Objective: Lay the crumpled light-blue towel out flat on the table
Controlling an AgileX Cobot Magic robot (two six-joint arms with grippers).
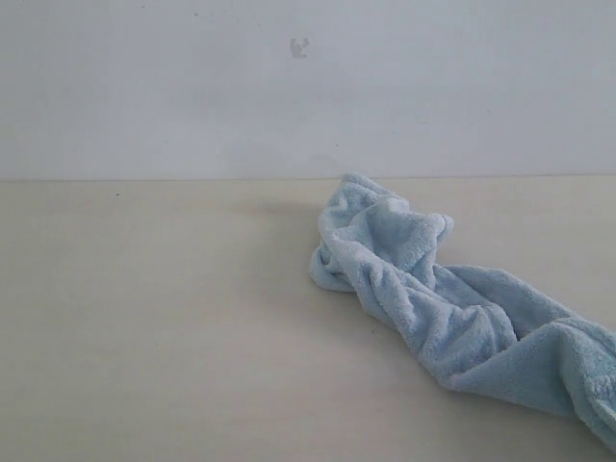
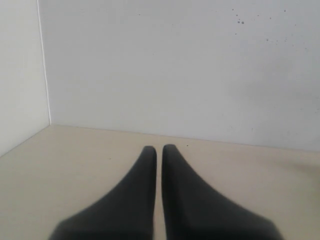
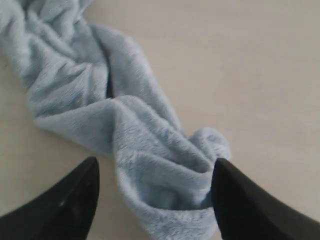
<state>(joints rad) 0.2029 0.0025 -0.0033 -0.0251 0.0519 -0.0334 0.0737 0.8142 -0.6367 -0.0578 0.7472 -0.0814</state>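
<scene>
The light-blue towel (image 1: 423, 284) lies crumpled in a long twisted rope on the beige table (image 1: 154, 318), running from the middle toward the right front corner of the exterior view, where it leaves the picture. Neither gripper shows in that view. In the right wrist view my right gripper (image 3: 156, 172) hangs open well above the towel's (image 3: 150, 165) bunched end, one black finger on each side of the folds and no cloth pinched. My left gripper (image 2: 156, 150) is shut with nothing in it, over bare table (image 2: 75, 165) far from the towel.
A pale grey wall (image 1: 289, 87) stands along the table's far edge. In the left wrist view a second wall (image 2: 20, 75) meets it at a corner beside the table.
</scene>
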